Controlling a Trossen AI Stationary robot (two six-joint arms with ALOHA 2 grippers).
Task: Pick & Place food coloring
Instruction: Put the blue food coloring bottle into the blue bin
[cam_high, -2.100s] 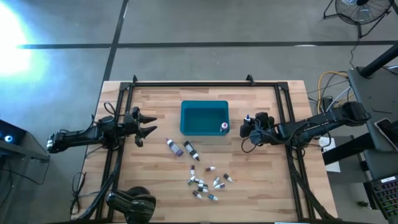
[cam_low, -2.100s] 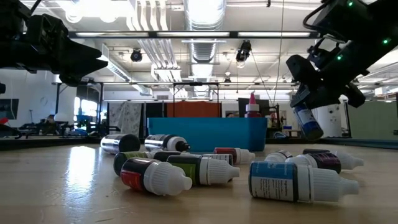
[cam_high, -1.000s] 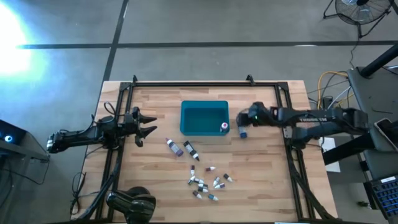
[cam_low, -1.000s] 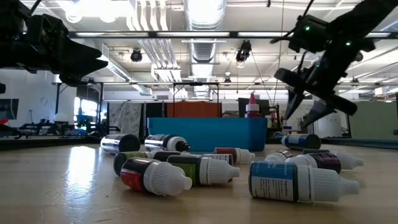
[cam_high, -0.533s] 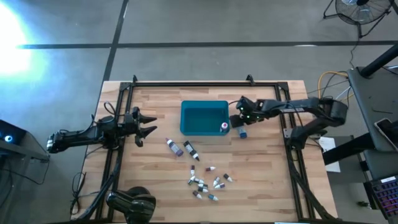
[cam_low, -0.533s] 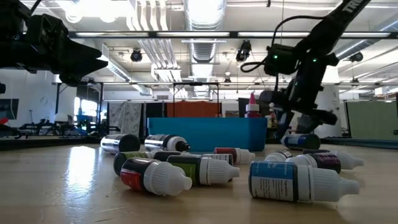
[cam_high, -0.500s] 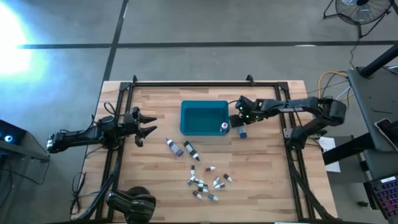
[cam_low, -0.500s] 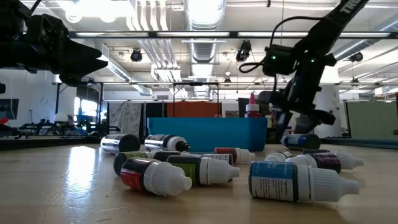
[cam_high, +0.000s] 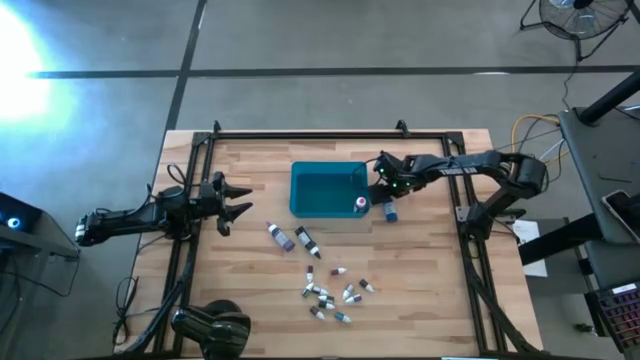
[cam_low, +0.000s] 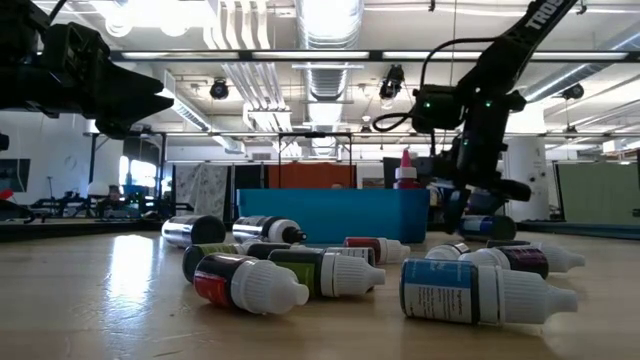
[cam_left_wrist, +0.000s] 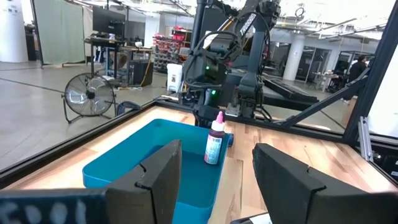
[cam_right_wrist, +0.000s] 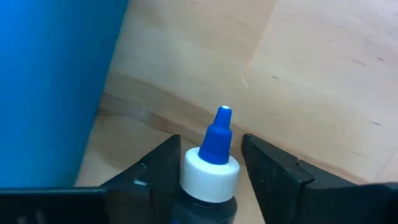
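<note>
Slippage worries us most: our right gripper (cam_high: 385, 189) sits just beside the teal bin (cam_high: 328, 190), its fingers (cam_right_wrist: 273, 168) flanking a blue-tipped bottle (cam_right_wrist: 211, 171) lying on the wood (cam_high: 430, 290), but we cannot tell whether they grip it. Closing off-centre could squirt it away. Our left gripper (cam_high: 236, 199) waits open and empty, well apart. More bottles (cam_high: 330, 290) lie scattered; one (cam_high: 361, 204) stands inside the bin.

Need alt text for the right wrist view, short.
A blue-tipped, white-capped dropper bottle lies between the right pincer's two dark fingers, on the pale wooden tabletop. The teal plastic bin's wall is beside it.
</note>
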